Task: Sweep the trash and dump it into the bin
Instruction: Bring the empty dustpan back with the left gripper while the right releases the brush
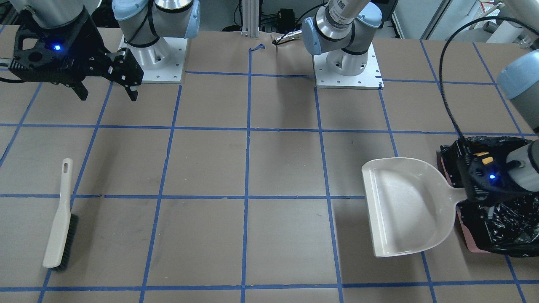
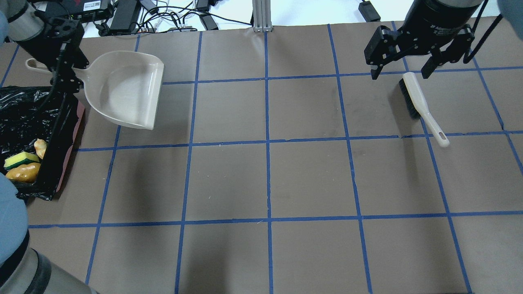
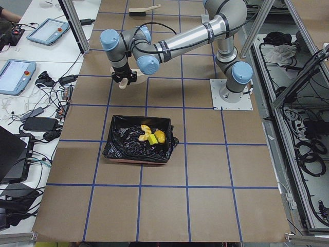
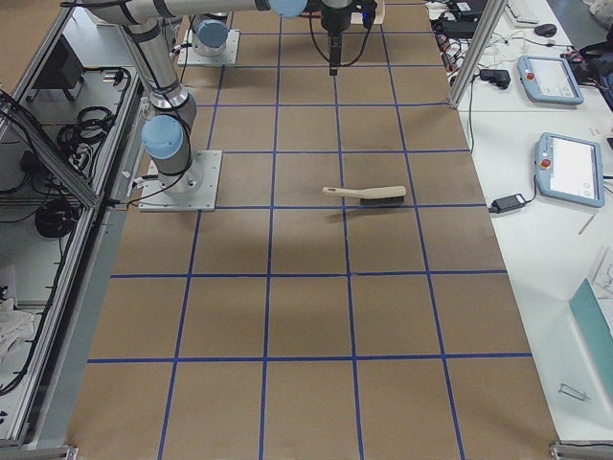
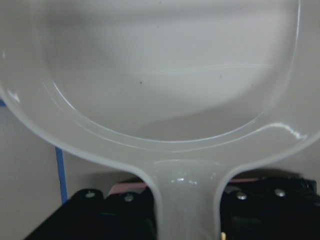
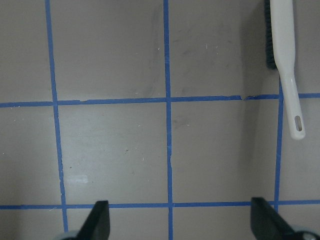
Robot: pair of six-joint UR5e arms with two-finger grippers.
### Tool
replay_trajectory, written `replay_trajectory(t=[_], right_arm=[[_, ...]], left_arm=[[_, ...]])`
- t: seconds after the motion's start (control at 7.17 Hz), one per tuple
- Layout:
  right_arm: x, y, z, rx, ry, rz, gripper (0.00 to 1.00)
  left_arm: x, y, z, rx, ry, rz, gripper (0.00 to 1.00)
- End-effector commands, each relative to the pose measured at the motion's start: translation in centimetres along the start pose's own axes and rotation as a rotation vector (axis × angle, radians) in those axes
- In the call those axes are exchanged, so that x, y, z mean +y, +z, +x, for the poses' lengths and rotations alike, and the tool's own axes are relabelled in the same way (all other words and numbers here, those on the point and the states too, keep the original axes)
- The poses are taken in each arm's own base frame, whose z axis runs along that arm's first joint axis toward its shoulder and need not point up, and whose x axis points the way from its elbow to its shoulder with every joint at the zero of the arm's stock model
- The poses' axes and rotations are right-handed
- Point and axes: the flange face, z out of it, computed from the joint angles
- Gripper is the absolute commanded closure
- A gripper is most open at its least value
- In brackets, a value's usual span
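Trash (image 2: 18, 159) lying inside bin (image 2: 24, 114), all three pieces. Left hand (image 2: 69, 76) clamping handle of empty dustpan (image 2: 122, 90), just beside bin. Right hand (image 2: 399, 74) gaping wide, gripping nothing, hovering over brush (image 2: 416, 100) on worktop (image 2: 310, 179). Advising: lowering pan flat, clear of bin rim, before letting go.

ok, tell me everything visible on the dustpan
The dustpan is beige glossy plastic in one piece: a shallow scoop with a raised rim, a straight open lip and a narrow handle ending in a hang loop. It is empty. The left gripper is shut on the handle. It is held up beside the bin, lip facing away. It is clear of the table.
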Motion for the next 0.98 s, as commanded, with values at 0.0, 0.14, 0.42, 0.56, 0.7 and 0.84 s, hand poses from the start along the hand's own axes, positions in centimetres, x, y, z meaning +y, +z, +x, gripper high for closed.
replay_trajectory(t=[0.0, 0.14, 0.42, 0.56, 0.7, 0.84], right_arm=[[-0.5, -0.1, 0.2, 0.013, -0.008, 0.055, 0.00], [-1.1, -0.3, 0.2, 0.011, -0.009, 0.101, 0.00], [-1.0, 0.0, 0.2, 0.012, -0.007, 0.106, 0.00], [-1.0, 0.7, 0.2, 0.017, -0.008, 0.091, 0.00], [-0.7, 0.9, 0.2, 0.016, -0.008, 0.086, 0.00], [-0.6, 1.1, 0.3, 0.018, -0.010, 0.083, 0.00]], left_arm=[[-4.8, 4.9, -1.7, 0.028, -0.118, 0.015, 1.00], [-6.0, 6.8, -2.8, 0.018, -0.125, 0.013, 1.00], [-9.2, 9.6, -5.2, -0.062, -0.048, 0.047, 1.00], [-10.2, 10.6, -5.8, -0.079, 0.017, 0.036, 1.00], [-11.0, 11.3, -6.3, -0.091, 0.057, 0.035, 1.00], [-10.8, 12.0, -6.5, -0.082, 0.068, 0.036, 1.00]])
